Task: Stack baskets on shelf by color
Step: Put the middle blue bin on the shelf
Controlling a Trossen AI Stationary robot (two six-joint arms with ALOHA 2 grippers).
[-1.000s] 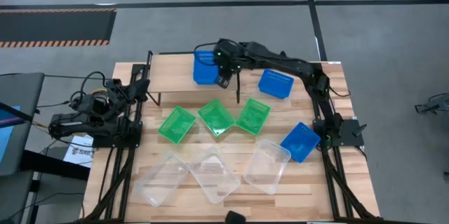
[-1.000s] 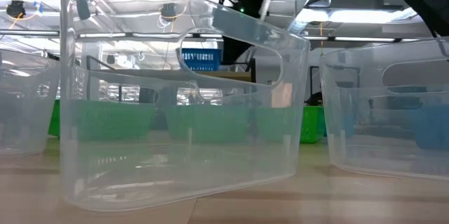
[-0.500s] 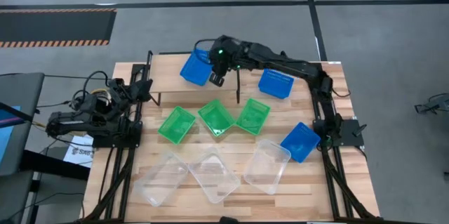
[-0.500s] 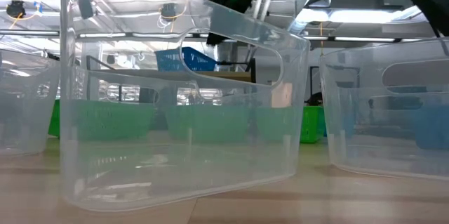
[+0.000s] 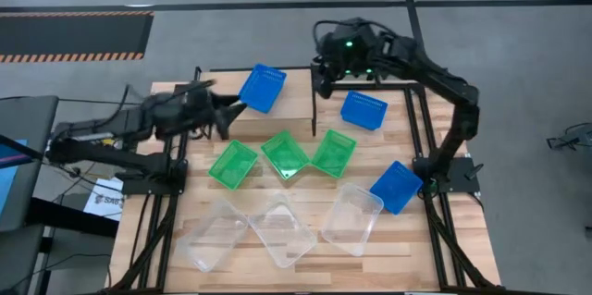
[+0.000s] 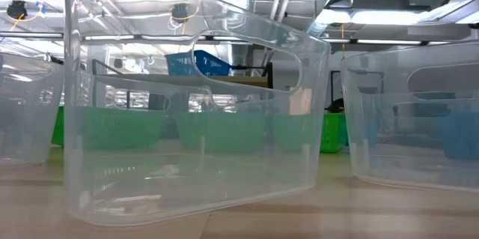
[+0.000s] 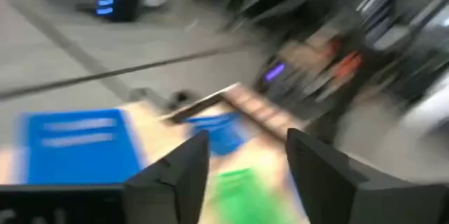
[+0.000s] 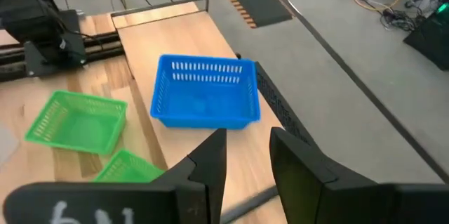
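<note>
One blue basket rests on its bottom on the shelf's wood top, turned at an angle. In the low view this blue basket shows through a clear one. My right gripper is open and hangs above the shelf's right end, apart from the basket. My left gripper is open at the shelf's near edge, left of and nearer than the basket. Two more blue baskets lie on the table's right side.
Three green baskets sit in a row mid-table. Three clear baskets lie along the near edge, and one clear basket fills the low view. A black shelf leg stands beside the greens.
My right gripper has left the blue basket on the shelf and drawn back up and toward the table's right. The basket has turned from square to slanted and stays on the shelf. My left arm has swung from the table's left edge toward the shelf.
</note>
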